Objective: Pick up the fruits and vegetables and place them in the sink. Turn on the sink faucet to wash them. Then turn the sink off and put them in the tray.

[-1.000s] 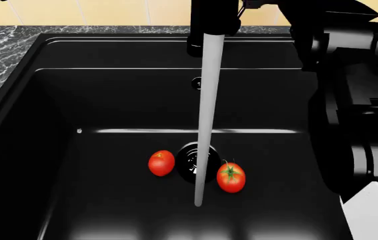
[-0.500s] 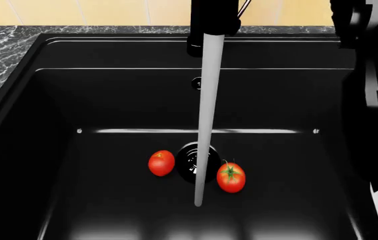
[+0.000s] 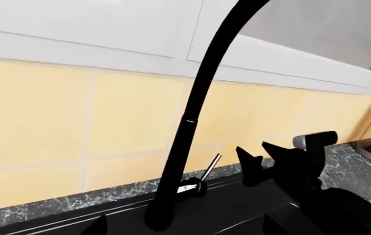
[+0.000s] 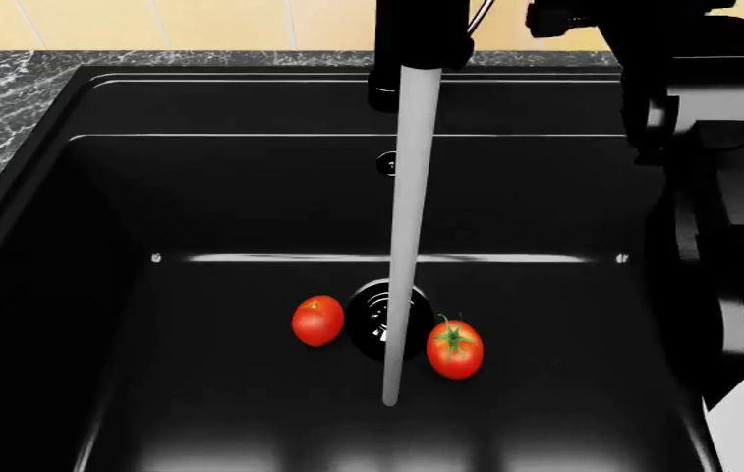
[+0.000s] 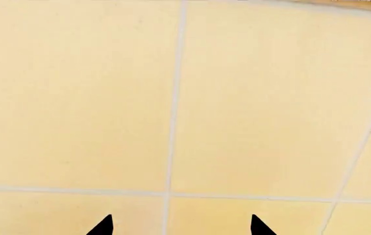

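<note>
Red tomatoes, one plain (image 4: 317, 321) and one stemmed (image 4: 454, 350), sit on the floor of the black sink (image 4: 109, 295), either side of the drain, under a running stream (image 4: 405, 246). Placing and turning on look done; shutting off the faucet (image 3: 192, 122) and traying remain. My right gripper (image 5: 179, 226) spreads wide, empty, facing tile. Of my left I see only the fingertips.

Kitchen, black sink (image 4: 109, 197), tall faucet (image 3: 185, 132), marble counter (image 4: 5, 88), yellow wall tiles (image 5: 74, 98)
</note>
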You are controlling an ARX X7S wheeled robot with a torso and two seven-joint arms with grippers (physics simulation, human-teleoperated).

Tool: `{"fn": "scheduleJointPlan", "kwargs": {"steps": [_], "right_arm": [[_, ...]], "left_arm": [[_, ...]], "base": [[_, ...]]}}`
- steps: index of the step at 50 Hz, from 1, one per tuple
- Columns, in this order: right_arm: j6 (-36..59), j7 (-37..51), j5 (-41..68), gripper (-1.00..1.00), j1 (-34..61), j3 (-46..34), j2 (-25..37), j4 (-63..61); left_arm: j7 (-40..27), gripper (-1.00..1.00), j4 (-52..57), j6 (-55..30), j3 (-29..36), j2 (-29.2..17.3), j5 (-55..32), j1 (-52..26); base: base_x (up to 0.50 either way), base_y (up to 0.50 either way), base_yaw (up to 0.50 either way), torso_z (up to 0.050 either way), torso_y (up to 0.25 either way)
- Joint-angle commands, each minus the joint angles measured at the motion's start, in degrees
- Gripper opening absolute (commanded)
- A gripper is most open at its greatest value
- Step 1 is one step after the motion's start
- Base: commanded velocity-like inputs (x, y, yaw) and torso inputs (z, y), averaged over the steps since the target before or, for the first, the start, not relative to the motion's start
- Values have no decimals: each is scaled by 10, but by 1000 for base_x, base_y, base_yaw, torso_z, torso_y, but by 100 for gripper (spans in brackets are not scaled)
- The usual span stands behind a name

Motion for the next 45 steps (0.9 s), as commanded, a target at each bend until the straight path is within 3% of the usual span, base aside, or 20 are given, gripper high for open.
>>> {"fn": "scheduleJointPlan", "kwargs": {"steps": [1, 19, 45], "right_arm": [[-9, -7, 4, 100, -21, 2, -9, 0], [-9, -13, 3, 100, -27, 5, -19, 0], [-10, -193, 13, 100, -10, 64, -46, 0]], "left_arm": [[8, 100, 2, 1, 3, -1, 12, -3], [19, 100, -7, 8, 3, -4, 21, 2], [21, 100, -7, 15, 2, -10, 22, 1]], "base": [[0, 0, 0, 0, -201], [0, 0, 0, 0, -28], [0, 0, 0, 0, 0]]}}
